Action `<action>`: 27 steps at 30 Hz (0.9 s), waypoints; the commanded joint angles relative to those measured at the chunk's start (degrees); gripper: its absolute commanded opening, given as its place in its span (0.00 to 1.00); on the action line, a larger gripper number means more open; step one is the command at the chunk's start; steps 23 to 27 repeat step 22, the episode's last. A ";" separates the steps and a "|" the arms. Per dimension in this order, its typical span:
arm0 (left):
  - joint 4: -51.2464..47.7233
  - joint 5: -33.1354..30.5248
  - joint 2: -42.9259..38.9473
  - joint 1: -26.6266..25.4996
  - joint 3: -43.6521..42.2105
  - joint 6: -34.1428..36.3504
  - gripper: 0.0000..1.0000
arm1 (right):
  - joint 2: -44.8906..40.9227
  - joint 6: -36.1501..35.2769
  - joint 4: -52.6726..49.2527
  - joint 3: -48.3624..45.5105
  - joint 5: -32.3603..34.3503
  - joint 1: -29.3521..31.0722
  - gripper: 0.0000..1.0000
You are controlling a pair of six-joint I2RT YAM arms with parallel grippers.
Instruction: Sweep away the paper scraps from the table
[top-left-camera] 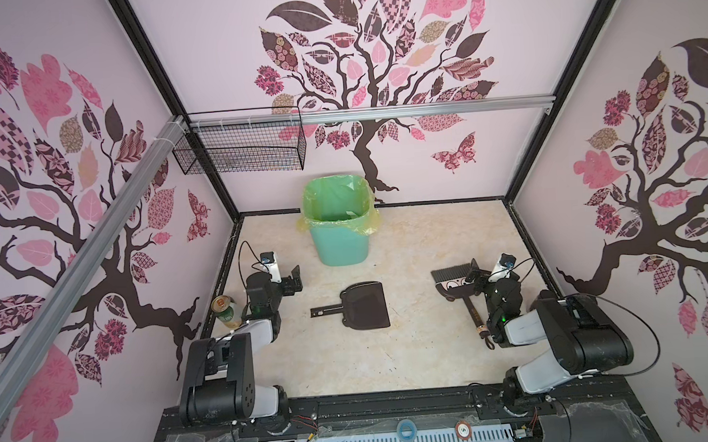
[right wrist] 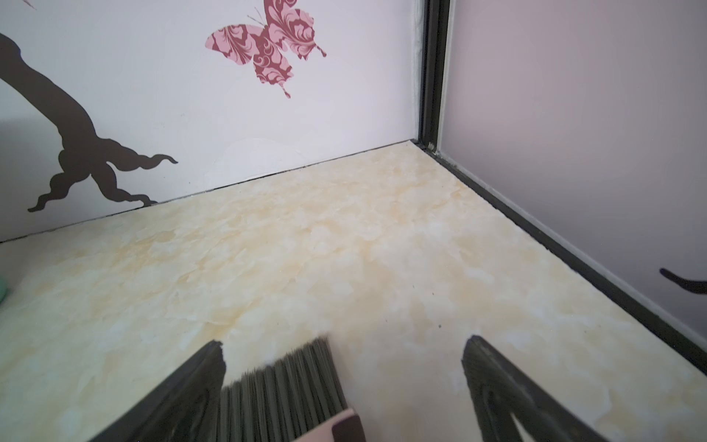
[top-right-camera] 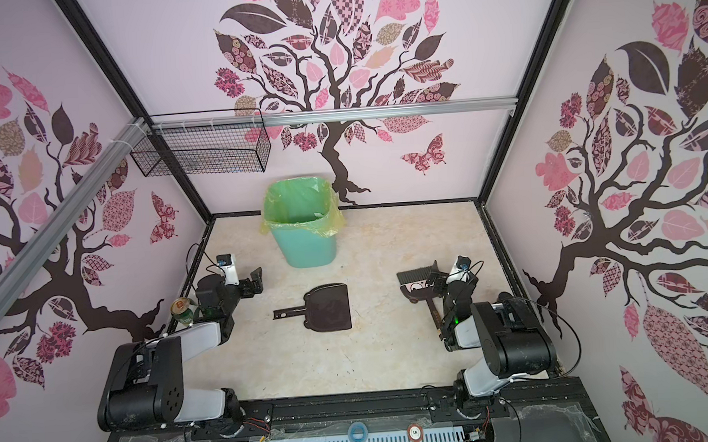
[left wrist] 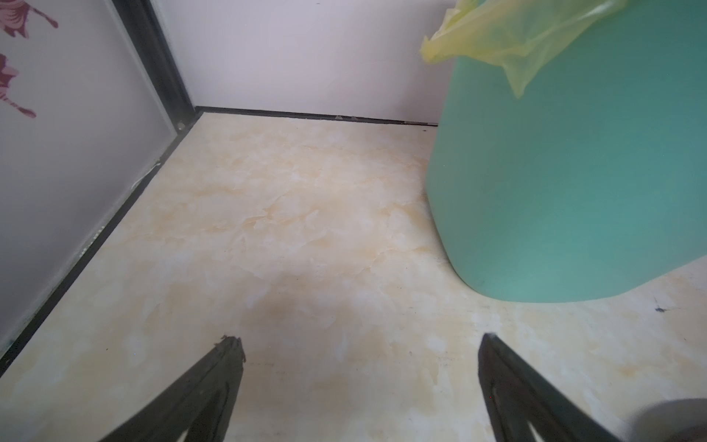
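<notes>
No paper scraps show in any view; the beige marbled table looks bare of them. A black dustpan lies flat at mid-table, handle pointing left. At the right lies a broom with dark bristles, a pink face-printed head and a brown handle. My right gripper hovers open over its head; in the right wrist view the bristles sit between the wide-apart fingers of that gripper. My left gripper stands open above bare table, left of the dustpan, nothing between the fingers of that gripper.
A teal bin with a yellow-green liner stands at the back centre, close to the left gripper in the left wrist view. A drink can stands by the left wall. A wire basket hangs high on the back rail.
</notes>
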 commanded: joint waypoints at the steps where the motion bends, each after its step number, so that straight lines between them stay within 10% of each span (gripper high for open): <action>1: 13.06 -3.60 7.31 -1.12 -3.15 1.43 0.98 | 0.66 -1.51 -4.23 2.01 0.64 0.27 1.00; 27: 7.79 -9.36 5.86 -1.85 -1.82 -0.08 0.98 | 0.57 -1.69 -5.14 2.36 0.57 0.51 1.00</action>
